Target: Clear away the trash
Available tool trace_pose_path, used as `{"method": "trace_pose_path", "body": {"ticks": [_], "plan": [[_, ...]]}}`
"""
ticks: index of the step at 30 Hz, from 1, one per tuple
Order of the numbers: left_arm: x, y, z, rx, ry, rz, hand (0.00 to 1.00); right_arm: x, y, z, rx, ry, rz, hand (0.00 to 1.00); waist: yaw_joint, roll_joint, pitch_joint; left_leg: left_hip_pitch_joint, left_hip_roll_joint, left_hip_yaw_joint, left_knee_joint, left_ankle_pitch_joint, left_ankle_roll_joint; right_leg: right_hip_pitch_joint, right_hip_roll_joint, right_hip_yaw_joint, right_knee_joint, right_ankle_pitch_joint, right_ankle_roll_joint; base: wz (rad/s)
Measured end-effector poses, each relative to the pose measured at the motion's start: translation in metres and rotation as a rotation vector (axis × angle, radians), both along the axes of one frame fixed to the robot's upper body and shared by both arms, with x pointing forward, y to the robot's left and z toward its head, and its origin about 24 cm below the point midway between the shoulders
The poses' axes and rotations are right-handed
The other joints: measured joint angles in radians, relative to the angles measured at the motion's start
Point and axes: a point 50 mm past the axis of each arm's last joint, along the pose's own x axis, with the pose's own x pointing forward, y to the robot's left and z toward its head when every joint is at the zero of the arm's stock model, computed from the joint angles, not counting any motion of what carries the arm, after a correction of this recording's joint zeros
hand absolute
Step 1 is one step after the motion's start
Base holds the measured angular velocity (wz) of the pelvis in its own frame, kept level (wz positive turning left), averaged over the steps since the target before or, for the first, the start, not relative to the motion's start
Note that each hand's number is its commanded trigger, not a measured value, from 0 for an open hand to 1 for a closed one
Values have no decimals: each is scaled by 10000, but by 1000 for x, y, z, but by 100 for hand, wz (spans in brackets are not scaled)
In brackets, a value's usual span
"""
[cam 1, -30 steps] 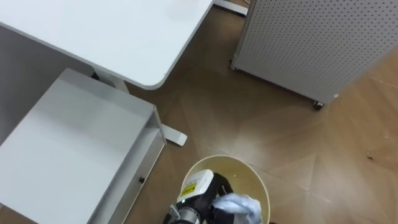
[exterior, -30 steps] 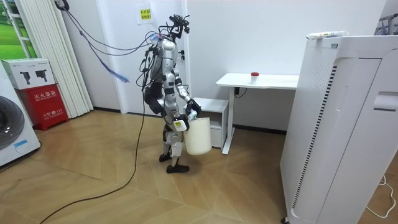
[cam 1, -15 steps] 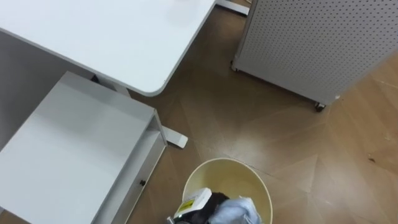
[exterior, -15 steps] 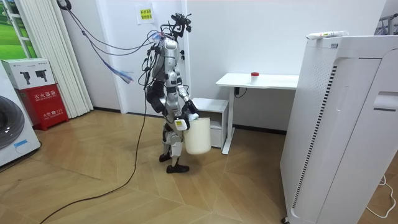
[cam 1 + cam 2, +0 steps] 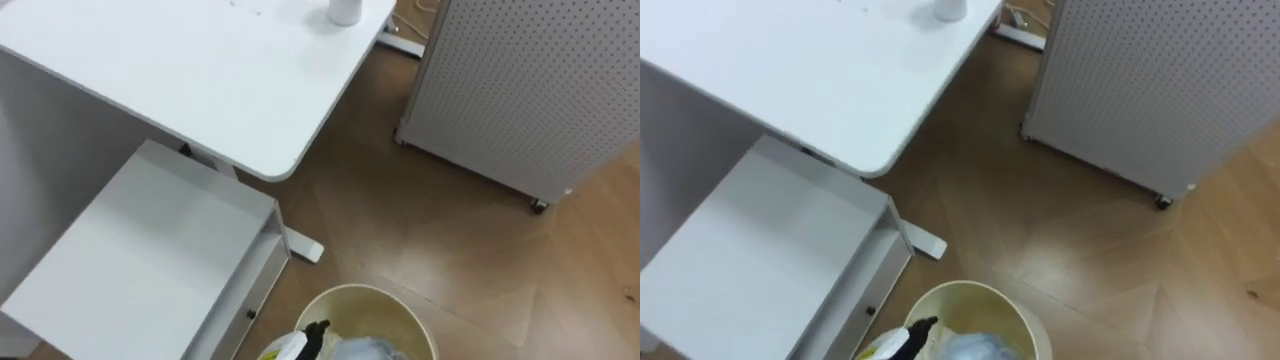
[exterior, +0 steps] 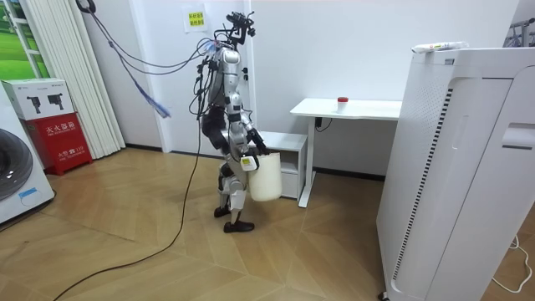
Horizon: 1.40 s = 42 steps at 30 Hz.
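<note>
A white table (image 5: 200,70) fills the upper left, with a small white round object (image 5: 345,10) at its far edge. Tucked partly under it stands a low white drawer unit (image 5: 150,250), and the table's white foot (image 5: 305,248) pokes out onto the wooden floor (image 5: 430,220). Ahead to the right is a perforated white panel on castors (image 5: 530,90), with bare floor between it and the table.

In the room view the robot stands upright just beside the drawer unit at the table's end, with a cream waste bin (image 5: 365,292) held before its hips. The right robot hand (image 6: 249,155) sits at the bin's rim on the side nearest the body; its grip is too small to make out.

The left robot hand (image 5: 318,330) is above the bin's rim at its near left side. I cannot tell whether its fingers are spread or closed. The crumpled pale blue garbage (image 5: 362,350) lies in the bin just right of that hand; whether they touch I cannot tell.
</note>
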Motion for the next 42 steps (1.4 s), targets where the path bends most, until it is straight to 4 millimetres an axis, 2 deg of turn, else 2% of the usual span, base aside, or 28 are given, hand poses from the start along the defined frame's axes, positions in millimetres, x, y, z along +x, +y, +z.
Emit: {"method": "trace_pose_path", "body": {"ticks": [6, 12, 14, 16, 20, 27, 31, 35, 39, 42], "plan": [[-17, 6, -9, -99, 306, 104, 0, -18, -5, -6, 1, 395, 134, 100, 185, -2, -67, 1122, -22, -28, -559, 73, -35, 1199, 61, -254, -587, -4, 71, 1], [-15, 17, -2, -116, -355, 137, 0, -34, -10, -10, 253, 575, -247, 100, 170, -166, -321, 1891, -28, -51, -875, 71, -37, 2012, 171, -203, -1004, 38, 169, -1], [-18, 24, 2, -214, -714, 344, 0, -46, -14, -13, 306, 785, -653, 100, 181, -195, -429, 2322, -30, -46, -1003, 70, -38, 2460, 204, -196, -1188, 46, 189, -4], [-23, 30, 3, -85, -862, 431, 0, -55, -16, -15, 312, 957, -897, 100, 202, -215, -480, 2704, -47, -46, -1216, 68, -42, 2746, 230, -137, -1319, 24, 228, -7], [-27, 42, 7, 69, -1319, 609, 0, -56, -24, -14, 172, 919, -1155, 100, 211, -213, -488, 3150, -124, -38, -1505, 71, -45, 3015, 249, 53, -1327, 37, 290, -7], [-28, 54, 22, -364, -2591, 1386, 0, -64, -28, -14, 71, 992, -1280, 100, 211, -282, -507, 3621, -174, -51, -1727, 72, -43, 3408, 251, 91, -1355, 13, 352, -3], [-20, 60, 38, -726, -3596, 2093, 0, -72, -32, -15, -49, 1129, -1218, 100, 453, -385, -520, 3866, -180, -22, -1861, 72, -44, 3548, 304, 240, -1406, 3, 369, -9], [-16, 67, 45, -815, -4118, 2578, 0, -78, -33, -16, -48, 1154, -1401, 100, 486, -534, -581, 4202, -159, -28, -1934, 62, -61, 3924, 352, 277, -1696, 7, 384, -7], [-12, 72, 51, -913, -4644, 2913, 0, -80, -32, -16, -65, 1088, -1564, 100, 488, -606, -581, 4336, -159, 23, -1998, 34, -61, 3955, 363, 250, -1691, 15, 397, -5], [-7, 72, 61, -1100, -5266, 3066, 0, -83, -32, -16, -90, 1126, -1561, 100, 654, -613, -581, 4367, -123, 199, -1980, -87, -66, 3856, 474, 388, -1636, 15, 401, -22]]}}
